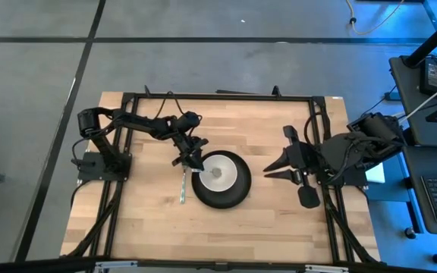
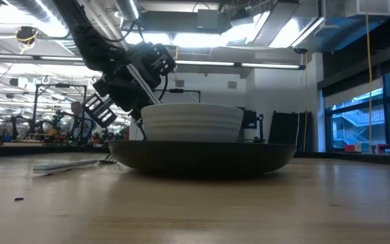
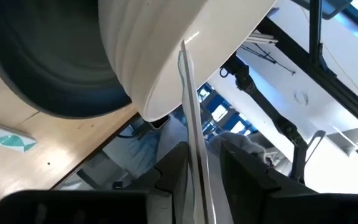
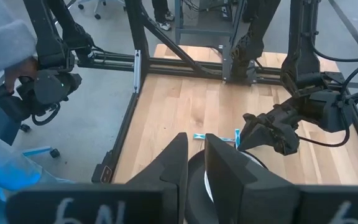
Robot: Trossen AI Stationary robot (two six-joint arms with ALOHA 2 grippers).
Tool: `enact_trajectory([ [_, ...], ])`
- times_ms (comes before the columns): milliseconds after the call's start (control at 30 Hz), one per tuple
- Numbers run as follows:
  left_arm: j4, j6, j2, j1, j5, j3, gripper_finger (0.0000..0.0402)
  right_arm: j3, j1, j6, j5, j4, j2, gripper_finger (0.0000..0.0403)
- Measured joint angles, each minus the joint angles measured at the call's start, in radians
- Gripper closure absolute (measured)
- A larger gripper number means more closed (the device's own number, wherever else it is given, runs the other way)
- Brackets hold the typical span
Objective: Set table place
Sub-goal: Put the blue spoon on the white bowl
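High view, table (image 1: 271,220): pale wood planks in a thin black frame, both arms mounted at its sides.
Plate (image 1: 234,199): dark and round, near the table's middle.
Bowl (image 1: 220,173): white, ribbed, sitting on the plate.
Left gripper (image 1: 192,161): at the bowl's left rim, tilted down towards it; fingers part open around a thin silvery utensil (image 3: 194,149) whose tip reaches the bowl's edge in the left wrist view.
Items on the wood: a slim utensil (image 1: 182,187) lies just left of the plate; which kind, I cannot tell.
Right gripper (image 1: 266,171): right of the plate, well clear of it, fingers close together and empty.
Right wrist view: a person's sleeve (image 4: 5,37) shows beside the table.
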Motion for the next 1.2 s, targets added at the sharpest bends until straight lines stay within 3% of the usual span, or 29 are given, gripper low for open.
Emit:
enact_trajectory([
  [533, -0.109, -0.047, 0.001, -0.084, 0.022, -0.001, 0.0317, 0.000, 0.000, -0.029, -0.010, 0.000, 0.013, 0.0345],
  [1200, -0.094, -0.018, 0.001, -0.148, 0.014, -0.001, 0.0317, 0.000, 0.000, -0.031, -0.010, 0.000, 0.013, 0.0345],
])
